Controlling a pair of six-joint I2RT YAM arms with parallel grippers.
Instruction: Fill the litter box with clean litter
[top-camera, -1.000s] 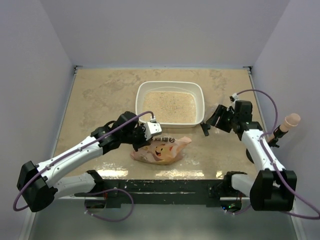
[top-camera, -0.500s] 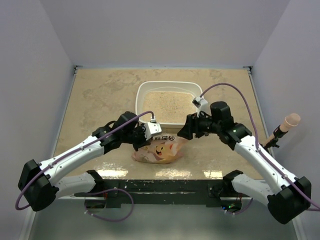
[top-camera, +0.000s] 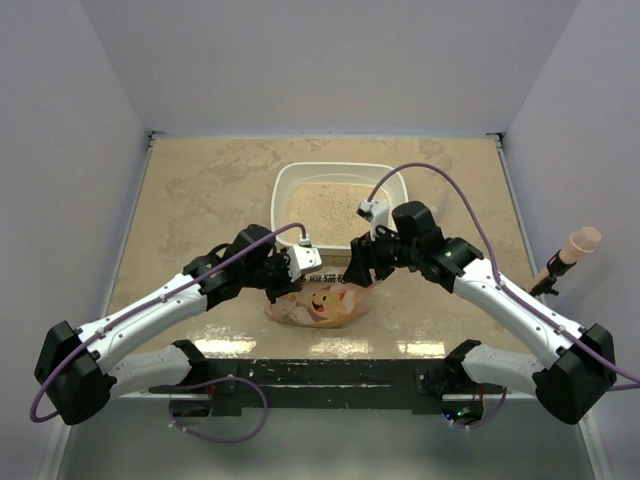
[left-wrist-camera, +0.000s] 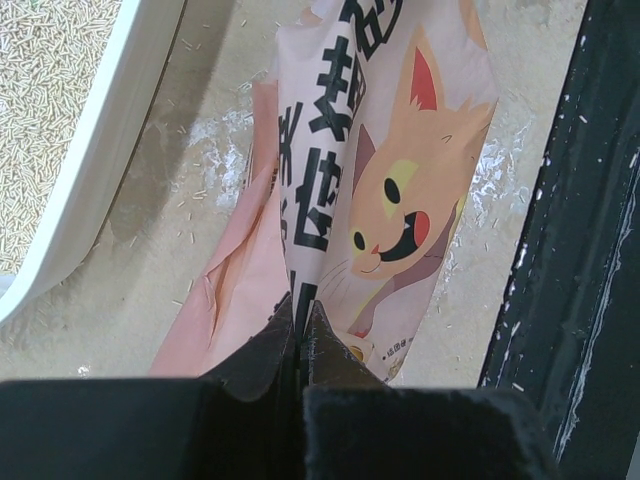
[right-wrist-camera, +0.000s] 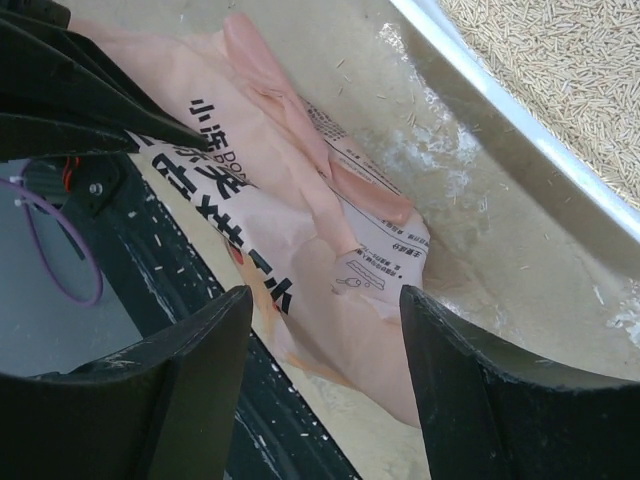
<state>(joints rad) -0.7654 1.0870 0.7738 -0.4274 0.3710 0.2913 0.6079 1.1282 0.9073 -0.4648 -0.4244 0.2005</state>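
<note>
Top external view: litter box at frame centre on tabletop, w/ clean litter covering its floor in an even pale layer. Orange-pink bag is held up by its edge just below the box, near the table's front edge. Left gripper: jaws pinched shut on the bag's edge (left wrist view, bottom centre). Right gripper: jaws wide, over the bag's other end, nothing held. Stray grains lie beside the box. Status, as judged: filling approx. done, bag looks near-empty. Left, prob.: tip out any remainder, else put the bag aside.
</note>
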